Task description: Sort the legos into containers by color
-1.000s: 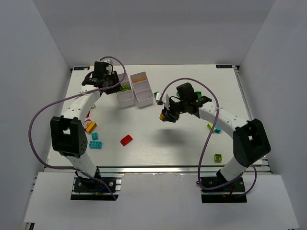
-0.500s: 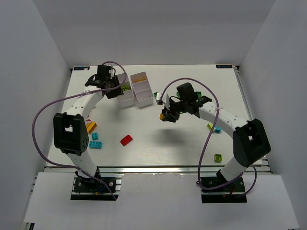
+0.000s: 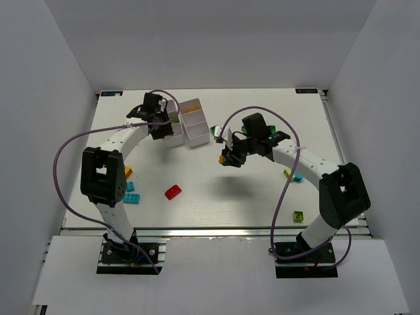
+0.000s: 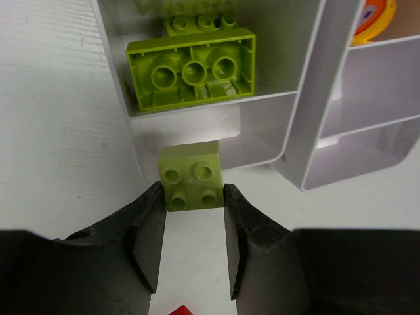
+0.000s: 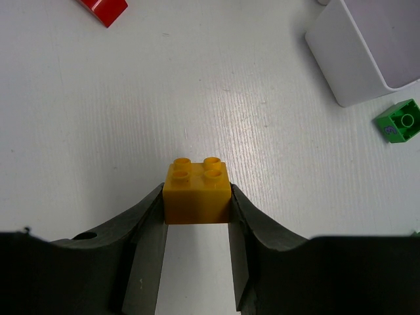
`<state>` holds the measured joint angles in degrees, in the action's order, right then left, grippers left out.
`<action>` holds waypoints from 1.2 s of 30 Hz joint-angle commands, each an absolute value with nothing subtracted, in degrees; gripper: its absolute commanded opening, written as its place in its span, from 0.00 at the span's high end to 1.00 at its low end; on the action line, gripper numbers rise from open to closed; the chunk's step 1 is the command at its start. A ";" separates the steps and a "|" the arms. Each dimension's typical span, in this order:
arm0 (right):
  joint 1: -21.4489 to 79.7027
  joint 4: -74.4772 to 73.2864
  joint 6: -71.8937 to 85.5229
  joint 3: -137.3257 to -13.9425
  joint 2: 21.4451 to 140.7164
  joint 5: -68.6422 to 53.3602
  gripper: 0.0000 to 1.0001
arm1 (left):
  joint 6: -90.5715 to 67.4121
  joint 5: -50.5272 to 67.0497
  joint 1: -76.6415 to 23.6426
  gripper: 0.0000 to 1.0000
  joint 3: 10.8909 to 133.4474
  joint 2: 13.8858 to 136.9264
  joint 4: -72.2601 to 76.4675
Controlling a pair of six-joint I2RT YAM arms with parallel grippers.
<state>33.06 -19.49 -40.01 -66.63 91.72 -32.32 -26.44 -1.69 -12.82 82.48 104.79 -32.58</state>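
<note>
My left gripper (image 4: 192, 197) is shut on a small lime green lego (image 4: 191, 177), which hangs at the near end of the left white container (image 4: 118, 79). A compartment of that container holds a large lime lego (image 4: 191, 69). The second container (image 4: 328, 98) stands right beside it. From above, the left gripper (image 3: 162, 126) is at the two containers (image 3: 194, 125). My right gripper (image 5: 197, 197) is shut on an orange-yellow lego (image 5: 197, 184) above bare table. In the top view it (image 3: 228, 157) hovers right of the containers.
Loose legos lie on the table: a red one (image 3: 173, 191), cyan ones (image 3: 130, 198) at the left, a green one (image 3: 215, 131) by the containers, a cyan-and-lime pair (image 3: 293, 174) and a lime one (image 3: 298, 215) at the right. An orange piece (image 4: 374, 16) sits in the right container.
My left arm has moved down at the containers, carrying the lime lego. The right arm has not moved.
</note>
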 commanded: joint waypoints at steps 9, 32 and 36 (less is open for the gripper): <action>32.87 -18.98 -39.73 -67.24 91.14 -33.57 1.00 | -26.98 -4.75 -12.92 0.78 86.22 106.44 -31.29; 32.78 -17.07 -36.58 -71.09 92.81 -31.47 1.00 | -28.65 -5.01 -13.54 0.39 87.28 103.90 -30.94; 32.87 -9.68 -29.01 -76.80 96.40 -30.23 1.00 | -29.00 -5.62 -13.01 0.41 80.71 94.34 -28.48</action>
<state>33.01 -17.54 -35.42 -70.63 94.32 -31.00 -28.42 -5.30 -13.26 83.68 104.73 -30.76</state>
